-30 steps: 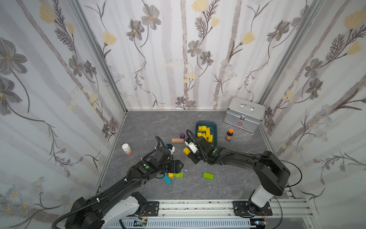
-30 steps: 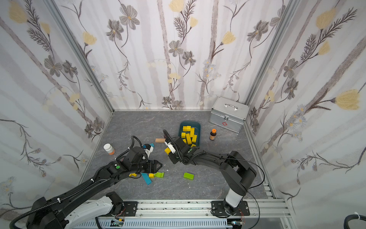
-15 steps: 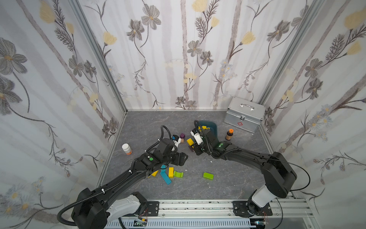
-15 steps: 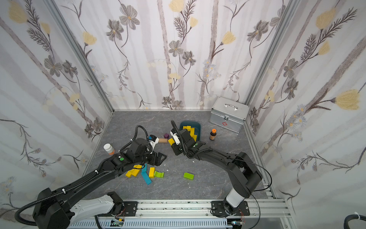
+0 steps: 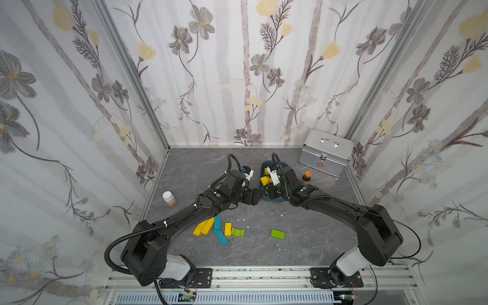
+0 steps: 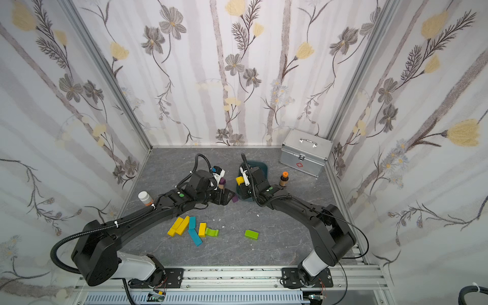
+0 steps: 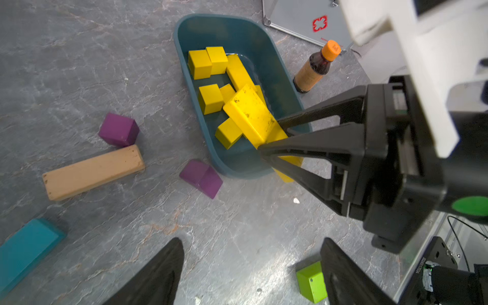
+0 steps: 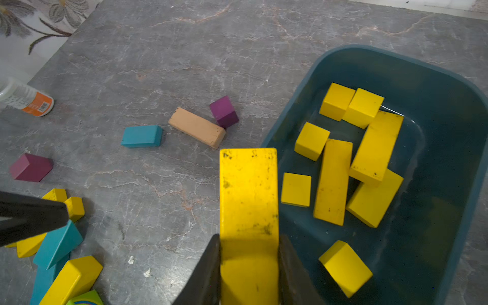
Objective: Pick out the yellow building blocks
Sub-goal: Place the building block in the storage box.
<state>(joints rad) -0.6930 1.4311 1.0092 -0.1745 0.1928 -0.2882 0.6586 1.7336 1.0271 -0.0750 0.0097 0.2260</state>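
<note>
Overhead, both top views show a booth of floral wallpaper point(image 5: 237, 66) and metal corner posts point(image 5: 132, 74) closing three sides of a grey marbled desk point(image 5: 303, 237). At the desk's left edge stands a white pill bottle point(image 5: 169, 198). Right of it, at frame centre, the left hand point(image 5: 250, 196) hangs above the desk, fingers spread with nothing between them.

Below it, in the lower centre, lies a loose cluster. It holds three yellow blocks point(image 5: 204, 227), two teal blocks point(image 5: 221, 237) and a lime block point(image 5: 237, 232). A second lime block point(image 5: 277, 234) sits apart to the right.

The left wrist view shows two purple blocks point(image 7: 118, 129) and a tan bar point(image 7: 92, 171) flat on the desk near a dark teal bin point(image 7: 250, 39). One purple block lies just beside the bin's wall.

The right hand point(image 8: 248, 237) pinches a scuffed yellow bar point(image 8: 248, 190) around its middle. One end of the bar reaches over the bin's near rim. Eight more yellow blocks point(image 8: 332, 182) lie inside the bin, five cubes and three bars. Whether the held bar touches them I cannot tell.

Right of the bin stands a brown bottle point(image 5: 305, 179) with an orange cap. A silver case point(image 5: 326, 153) marked with a red cross sits in the desk's far right corner.
</note>
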